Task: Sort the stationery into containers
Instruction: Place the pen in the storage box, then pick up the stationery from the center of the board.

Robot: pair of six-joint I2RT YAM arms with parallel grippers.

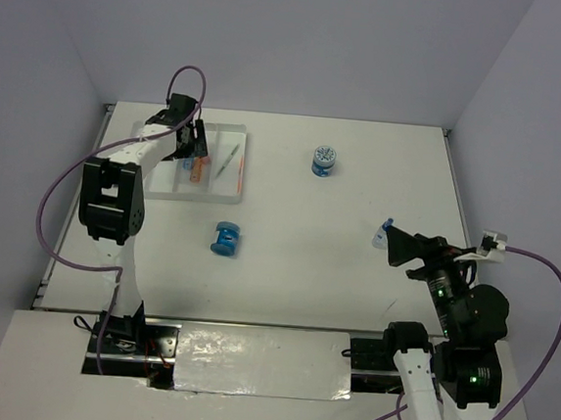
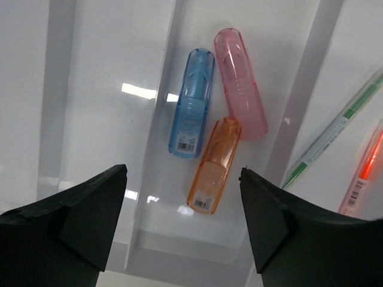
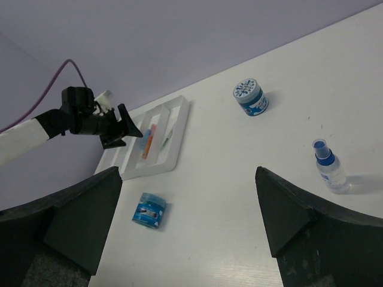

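The tray (image 1: 170,183) lies at the bench's (image 1: 334,274) far-left corner, close to the left and back walls (image 1: 295,44). The left claw (image 2: 183,172) hangs over it, jaws wide, holding nothing.

The middle and near part of the bench is open. Only 2 blue tubs are there, well apart: 1 upright (image 1: 326,161) toward the back and 1 on its side (image 1: 226,238) nearer the arms, below the tray. The right claw (image 3: 188,173) is over the bench's right side, jaws wide and holding nothing, with a small spray bottle (image 3: 329,170) standing near it.

The tray has 4 long compartments. The 1 at its right edge holds 2 pens lying lengthwise, the green pen (image 2: 335,134) beside the orange pen (image 2: 366,164). The next compartment to the left holds 3 stubs, directly under the left claw. The blue stub (image 2: 190,104) and pink stub (image 2: 240,81) lie side by side. The orange stub (image 2: 213,165) is nearer the claw, its far end between them.
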